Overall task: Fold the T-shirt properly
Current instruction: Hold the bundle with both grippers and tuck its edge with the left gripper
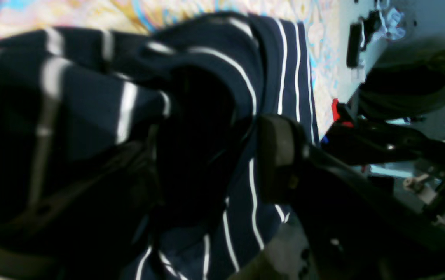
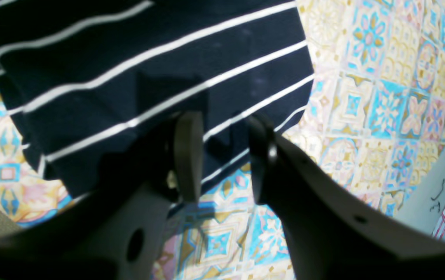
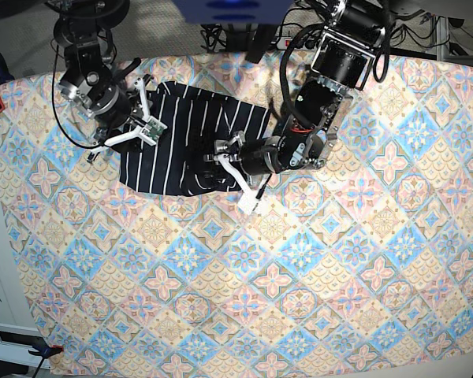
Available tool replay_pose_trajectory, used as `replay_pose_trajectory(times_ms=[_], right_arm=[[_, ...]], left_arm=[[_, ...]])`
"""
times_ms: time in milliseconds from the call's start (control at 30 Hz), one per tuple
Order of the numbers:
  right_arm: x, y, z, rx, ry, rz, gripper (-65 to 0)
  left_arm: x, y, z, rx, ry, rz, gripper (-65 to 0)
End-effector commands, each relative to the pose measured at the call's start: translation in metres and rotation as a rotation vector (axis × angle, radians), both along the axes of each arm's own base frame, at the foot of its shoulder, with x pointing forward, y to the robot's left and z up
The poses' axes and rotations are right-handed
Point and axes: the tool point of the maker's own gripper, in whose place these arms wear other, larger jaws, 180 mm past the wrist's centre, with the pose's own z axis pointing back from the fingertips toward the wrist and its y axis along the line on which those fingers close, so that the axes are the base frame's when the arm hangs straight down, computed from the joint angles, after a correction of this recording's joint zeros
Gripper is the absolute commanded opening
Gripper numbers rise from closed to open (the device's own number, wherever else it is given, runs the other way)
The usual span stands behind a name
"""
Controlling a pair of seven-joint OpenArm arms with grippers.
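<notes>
Base view: T-shirt [image 3: 185,146] lies a little left of centre on the tablecloth [image 3: 299,268], long axis left-right.
Left gripper [image 3: 221,169]: part open over bunched shirt cloth.
Right gripper [image 2: 222,155]: fingers spread over the shirt's edge.

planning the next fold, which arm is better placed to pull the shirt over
Left, probably. Its end effector is part open over a bunched part of the shirt, while the right end effector hangs open above the shirt's edge, holding nothing.

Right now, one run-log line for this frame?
left gripper: part open over dark pinstriped cloth T-shirt | right gripper: open above shirt edge | pastel floral-tile tablecloth: flat
</notes>
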Motion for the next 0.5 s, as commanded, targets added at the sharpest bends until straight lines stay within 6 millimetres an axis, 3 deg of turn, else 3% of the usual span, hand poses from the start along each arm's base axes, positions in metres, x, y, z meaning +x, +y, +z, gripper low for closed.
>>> replay_pose_trajectory(times_ms=[0,200,467], right_arm=[[0.005,0.001,0.009,0.010,-0.034,0.005,-45.7],[0.006,0.001,0.009,0.011,-0.035,0.005,-45.7],[0.008,0.000,0.011,0.009,-0.040,0.002,-45.7]], left_arm=[[0.010,-0.004,0.010,-0.027,-0.031,-0.004,-33.2],[0.008,-0.007,-0.003,-0.031,-0.003,-0.030,-33.3],[0.011,-0.008,-0.001,-0.032,-0.009,-0.030,-33.7]])
